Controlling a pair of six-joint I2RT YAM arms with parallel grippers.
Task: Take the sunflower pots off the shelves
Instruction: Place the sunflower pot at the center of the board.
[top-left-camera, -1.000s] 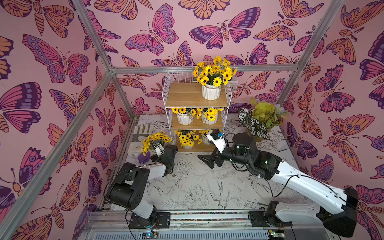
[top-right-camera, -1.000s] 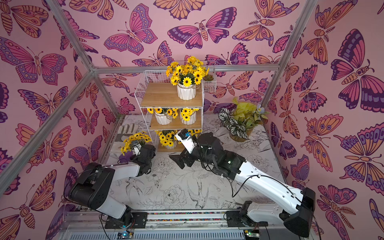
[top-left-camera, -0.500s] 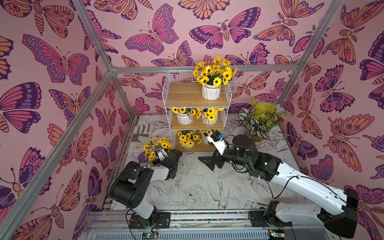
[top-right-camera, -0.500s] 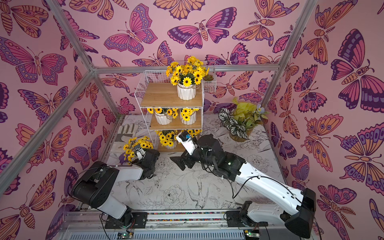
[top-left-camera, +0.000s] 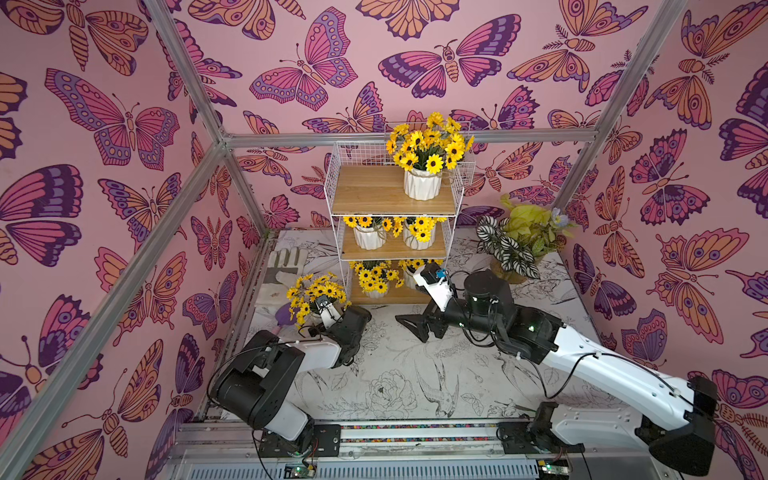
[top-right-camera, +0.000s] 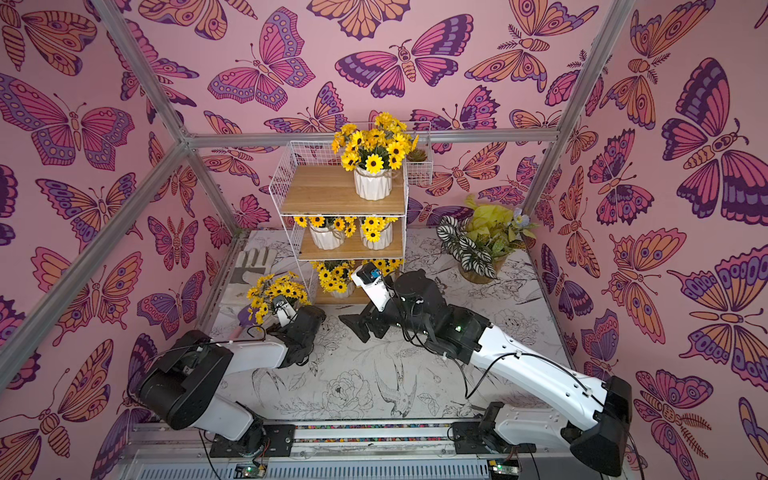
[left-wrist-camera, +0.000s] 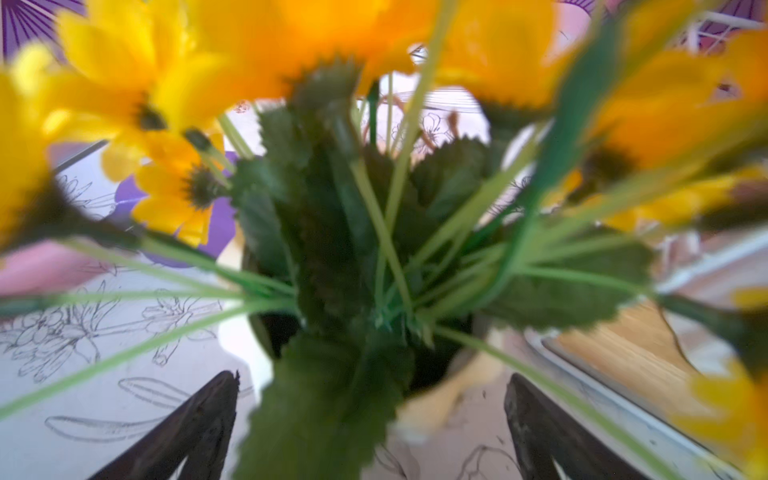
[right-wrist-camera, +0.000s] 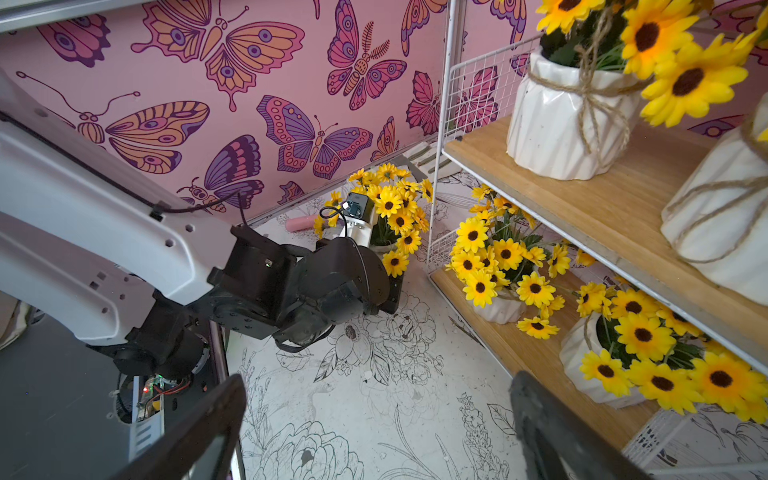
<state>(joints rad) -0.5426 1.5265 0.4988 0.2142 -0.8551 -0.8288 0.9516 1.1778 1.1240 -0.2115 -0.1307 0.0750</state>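
Wire shelves (top-left-camera: 365, 191) stand at the back of a walled-in table (top-left-camera: 395, 374).
Left jaws stand open at one sunflower pot (top-left-camera: 307, 286) beside the shelves' left edge; right jaws gape empty over bare table; five more sit shelved.

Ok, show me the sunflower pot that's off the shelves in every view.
Top view: sunflower pot left of the shelves, by their foot.
Top view: sunflower pot, same spot.
Left wrist: the pot fills the frame, blurred.
Right wrist: mid-frame, behind the left arm.
Landmark: the bottom board, beside it in all four.
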